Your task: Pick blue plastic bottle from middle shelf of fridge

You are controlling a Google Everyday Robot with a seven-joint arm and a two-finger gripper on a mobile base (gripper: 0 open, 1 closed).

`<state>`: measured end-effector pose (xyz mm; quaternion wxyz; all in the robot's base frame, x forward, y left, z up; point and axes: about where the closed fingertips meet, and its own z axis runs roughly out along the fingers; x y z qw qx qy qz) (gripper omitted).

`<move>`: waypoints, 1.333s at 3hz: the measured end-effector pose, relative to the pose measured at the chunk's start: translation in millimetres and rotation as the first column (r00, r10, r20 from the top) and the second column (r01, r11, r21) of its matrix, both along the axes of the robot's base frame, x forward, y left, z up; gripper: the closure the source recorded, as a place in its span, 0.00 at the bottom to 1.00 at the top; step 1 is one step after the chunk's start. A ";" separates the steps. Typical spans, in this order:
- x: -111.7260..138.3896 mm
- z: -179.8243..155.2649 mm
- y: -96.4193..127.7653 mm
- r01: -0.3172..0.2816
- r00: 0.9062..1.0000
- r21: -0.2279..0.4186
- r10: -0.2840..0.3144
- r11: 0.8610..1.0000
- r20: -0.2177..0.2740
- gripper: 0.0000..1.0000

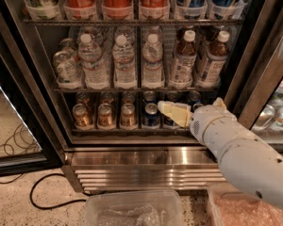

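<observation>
- The gripper hangs low, in front of the blue cans and below the middle shelf.
- Brown plastic bottles stand on that shelf, right of the water bottles.
- To do this well, rise to label height, then go straight in, staying clear of the bottles beside the one I want.
- How far the gripper is open I cannot tell; it seems to hold nothing.
- Rear rows are hidden, and the fridge is cut off at the top.
</observation>
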<state>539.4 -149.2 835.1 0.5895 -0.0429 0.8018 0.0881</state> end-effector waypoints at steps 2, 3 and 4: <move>36.4 -23.9 -5.4 0.086 0.995 0.021 -0.087 0.996 0.054 0.00; 49.6 -25.8 -16.7 0.133 0.986 -0.015 -0.131 0.991 0.098 0.00; 57.9 -17.7 -30.5 0.184 0.974 -0.052 -0.174 0.982 0.147 0.05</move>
